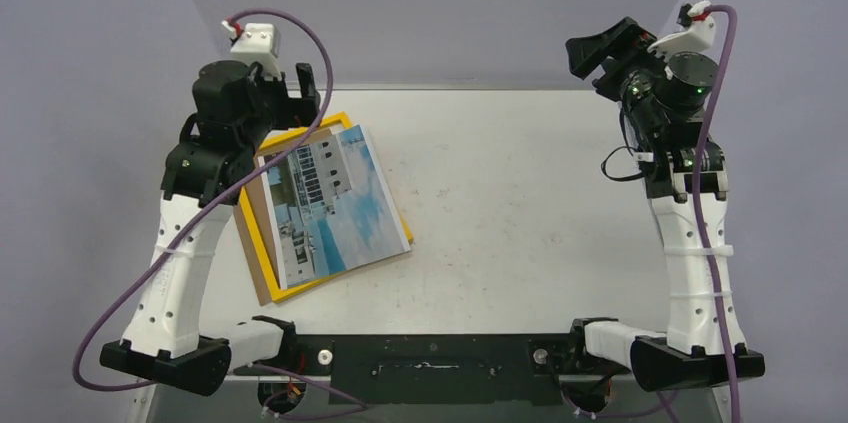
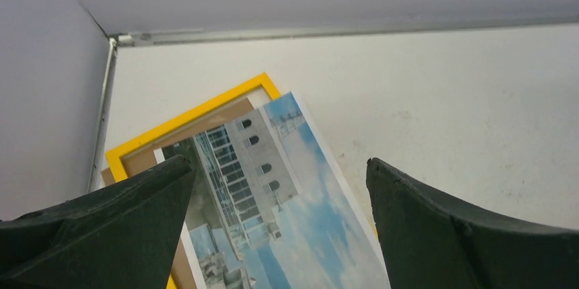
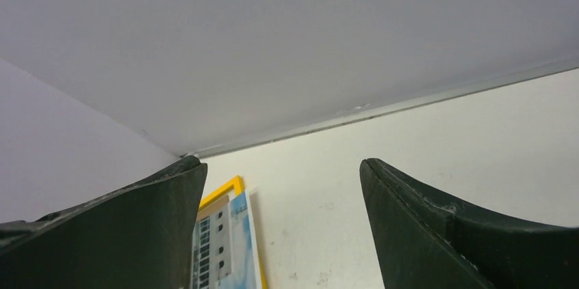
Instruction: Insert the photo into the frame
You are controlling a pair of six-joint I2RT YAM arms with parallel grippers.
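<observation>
With my left gripper [image 2: 280, 173] spread open above the photo [image 1: 335, 198], which lies skewed atop the frame [image 1: 256, 243] at the left of the table [image 1: 520, 193] and not yet seated, I judge squaring it comes next, my right gripper [image 3: 283, 166] hanging open well apart.

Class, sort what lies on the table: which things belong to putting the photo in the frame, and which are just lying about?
For the job: photo; yellow frame, lying under it; brown backing board, beneath the frame.
Lying about: nothing.
</observation>
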